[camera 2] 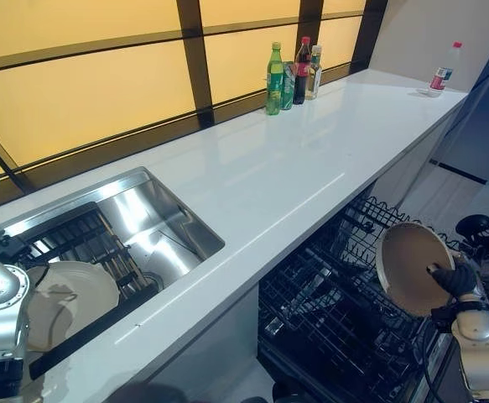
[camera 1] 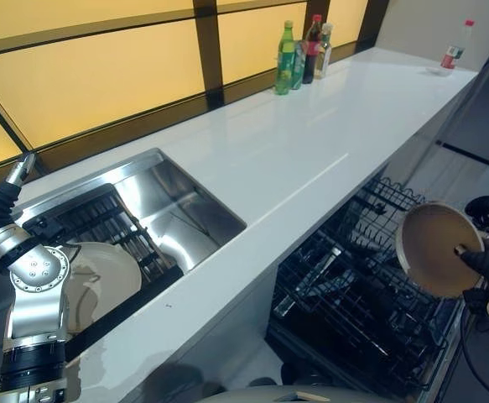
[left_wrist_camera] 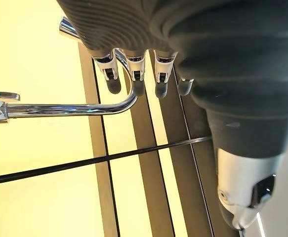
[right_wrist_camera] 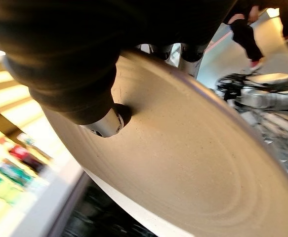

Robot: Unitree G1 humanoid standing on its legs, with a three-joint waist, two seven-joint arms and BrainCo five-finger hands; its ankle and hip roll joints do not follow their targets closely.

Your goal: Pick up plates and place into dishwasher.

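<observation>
One brown plate sits pinched in the right hand above the open dishwasher rack; the left hand hangs apparently relaxed near the faucet.

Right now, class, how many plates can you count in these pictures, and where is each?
2. A brown plate in the right hand above the dishwasher rack; a white plate in the sink. Others may be hidden.

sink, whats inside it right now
In the sink: a dark rack with a pale plate resting at its near end, plus bare steel basin. The left arm covers part of the plate; what lies under the rack is hidden.
</observation>
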